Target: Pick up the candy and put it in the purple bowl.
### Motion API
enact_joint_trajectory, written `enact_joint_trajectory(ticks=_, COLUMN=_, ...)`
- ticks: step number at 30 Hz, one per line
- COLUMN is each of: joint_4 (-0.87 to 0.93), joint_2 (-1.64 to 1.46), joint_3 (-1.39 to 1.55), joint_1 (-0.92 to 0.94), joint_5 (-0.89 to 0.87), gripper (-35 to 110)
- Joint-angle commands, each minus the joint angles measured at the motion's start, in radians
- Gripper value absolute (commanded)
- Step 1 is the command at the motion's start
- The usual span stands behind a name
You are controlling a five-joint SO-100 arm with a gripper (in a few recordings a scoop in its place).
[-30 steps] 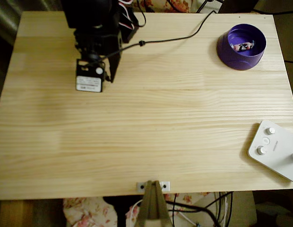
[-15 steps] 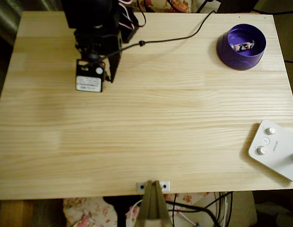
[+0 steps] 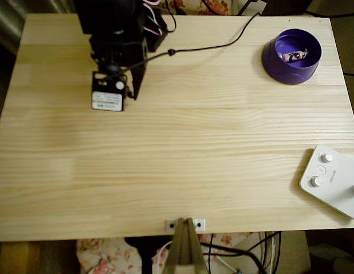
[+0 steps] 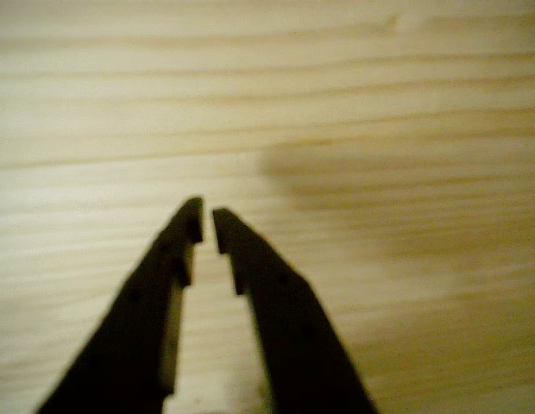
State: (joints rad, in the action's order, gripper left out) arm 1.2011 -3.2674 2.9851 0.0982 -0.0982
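Overhead view: we see the candy [image 3: 294, 56] lying inside the purple bowl [image 3: 280, 67], which stands at the far right corner of the wooden table [image 3: 177, 142]. Taking the bowl as our landmark, the arm [image 3: 117, 45] sits well apart from it, off to the left along the same far edge, with a black cable [image 3: 211, 47] running between them. A white device with round knobs [image 3: 331, 180] lies well below the bowl, at the table's right edge.

In the wrist view our gripper [image 4: 207, 226] points at bare wood, its fingers [image 4: 177, 250] drawn nearly together with only a thin slit between the tips, and nothing held.

We judge the placing step done: the sweet is in the bowl and the arm is parked away from it. What remains, as we read it, calls for no further grasp, only resting clear of the bowl.
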Motion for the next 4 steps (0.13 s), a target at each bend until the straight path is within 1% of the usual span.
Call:
enact_joint_trajectory(ticks=1, joint_4=0.017, joint_2=-0.031, joint_3=-0.017, joint_1=0.02, joint_5=-0.008, gripper=-1)
enact_joint_trajectory(ticks=4, joint_4=0.017, joint_2=-0.031, joint_3=-0.017, joint_1=0.02, joint_5=-0.008, gripper=-1)
